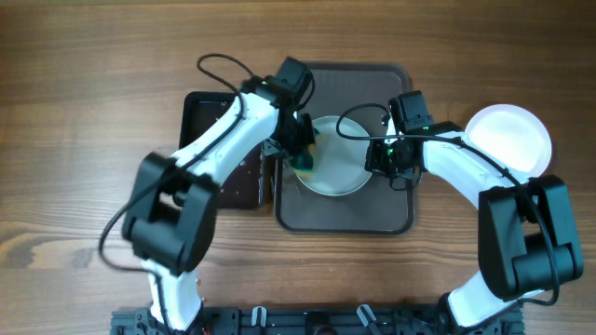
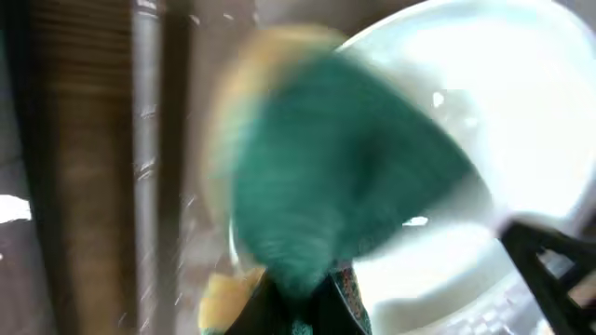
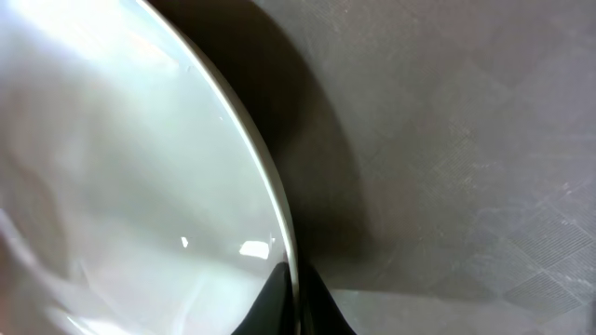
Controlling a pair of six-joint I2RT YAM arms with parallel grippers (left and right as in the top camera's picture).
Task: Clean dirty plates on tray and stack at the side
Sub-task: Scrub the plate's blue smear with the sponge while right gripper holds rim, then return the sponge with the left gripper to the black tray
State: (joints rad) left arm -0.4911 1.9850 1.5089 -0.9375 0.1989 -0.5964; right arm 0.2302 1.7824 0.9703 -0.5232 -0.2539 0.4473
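Tabletop viewed from above, read left to right; small glossy black tray (image 1: 223, 154) lies at the left, just beside the large brown tray (image 1: 345, 219); left gripper (image 1: 300, 149) is clenched on a green-and-yellow cloth (image 2: 345, 177), held above the left part of a white plate (image 1: 346, 169) lying on the brown tray; right gripper (image 1: 389, 166) pinches that plate's right rim, a finger on either side of the edge; another white plate (image 1: 510, 138) sits on bare wood at the far right. Plates look stiff, light and glossy, probably slippery and breakable; the thin rim seems the best place to hold.
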